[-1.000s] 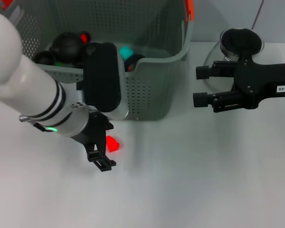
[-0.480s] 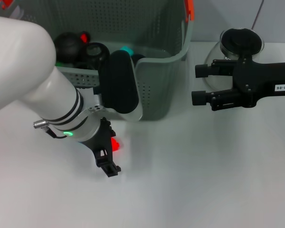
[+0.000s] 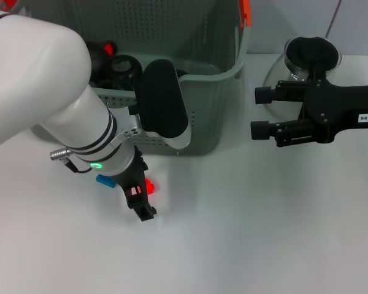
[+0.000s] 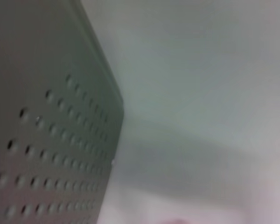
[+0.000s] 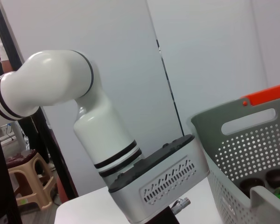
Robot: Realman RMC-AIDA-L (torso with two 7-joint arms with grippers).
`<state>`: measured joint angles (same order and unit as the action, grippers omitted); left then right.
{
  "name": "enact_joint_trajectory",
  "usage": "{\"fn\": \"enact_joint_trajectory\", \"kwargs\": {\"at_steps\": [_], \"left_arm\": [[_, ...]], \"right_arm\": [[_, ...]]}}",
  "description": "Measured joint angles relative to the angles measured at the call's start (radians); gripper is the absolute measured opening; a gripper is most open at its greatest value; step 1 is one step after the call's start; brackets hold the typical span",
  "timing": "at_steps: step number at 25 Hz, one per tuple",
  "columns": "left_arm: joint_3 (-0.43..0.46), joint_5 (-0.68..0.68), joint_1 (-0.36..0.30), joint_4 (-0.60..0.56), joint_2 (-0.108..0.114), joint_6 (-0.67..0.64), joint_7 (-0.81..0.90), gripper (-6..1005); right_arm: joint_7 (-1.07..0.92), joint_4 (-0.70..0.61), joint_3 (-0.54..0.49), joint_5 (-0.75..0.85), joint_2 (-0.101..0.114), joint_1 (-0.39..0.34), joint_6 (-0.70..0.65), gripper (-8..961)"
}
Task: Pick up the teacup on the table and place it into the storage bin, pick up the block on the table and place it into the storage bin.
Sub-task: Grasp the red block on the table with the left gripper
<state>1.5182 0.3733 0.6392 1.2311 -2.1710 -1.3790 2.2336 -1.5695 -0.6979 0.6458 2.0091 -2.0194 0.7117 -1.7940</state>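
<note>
A small red block [image 3: 150, 185] lies on the white table just in front of the storage bin [image 3: 202, 116]. My left gripper [image 3: 144, 199] is down at the table with its fingers open. The block sits right against them and is partly hidden by them. A black teacup [image 3: 126, 64] rests inside the bin among other dark things. In the left wrist view the bin's perforated wall [image 4: 46, 140] fills one side, very close. My right gripper [image 3: 260, 112] hovers open and empty at the right, away from the bin.
A glass pitcher with a black lid [image 3: 311, 54] stands behind my right gripper. The bin's orange handle clip [image 3: 245, 12] shows at its far right corner. In the right wrist view my left arm [image 5: 102, 140] sits beside the bin [image 5: 252, 140].
My left arm has come down slightly, and its gripper is still open beside the red block. The block has stayed in place. My right arm has barely moved.
</note>
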Motion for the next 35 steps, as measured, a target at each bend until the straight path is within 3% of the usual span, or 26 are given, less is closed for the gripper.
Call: {"fn": "enact_joint_trajectory", "kwargs": {"at_steps": [21,24,35], "left_arm": [[-0.006,-0.033,0.046,-0.069,-0.001,0.031,0.067,870],[-0.005,-0.033,0.051,-0.083,-0.001,0.041,0.067,713],[-0.003,-0.033,0.067,-0.119,-0.001,0.052,0.069,714]], "right_arm": [[0.012,0.0,0.0,-0.004,0.002,-0.014,0.003,941],[0.013,0.0,0.0,-0.004,0.001,-0.014,0.005,941],[0.013,0.0,0.0,-0.004,0.001,-0.017,0.006,941]]}}
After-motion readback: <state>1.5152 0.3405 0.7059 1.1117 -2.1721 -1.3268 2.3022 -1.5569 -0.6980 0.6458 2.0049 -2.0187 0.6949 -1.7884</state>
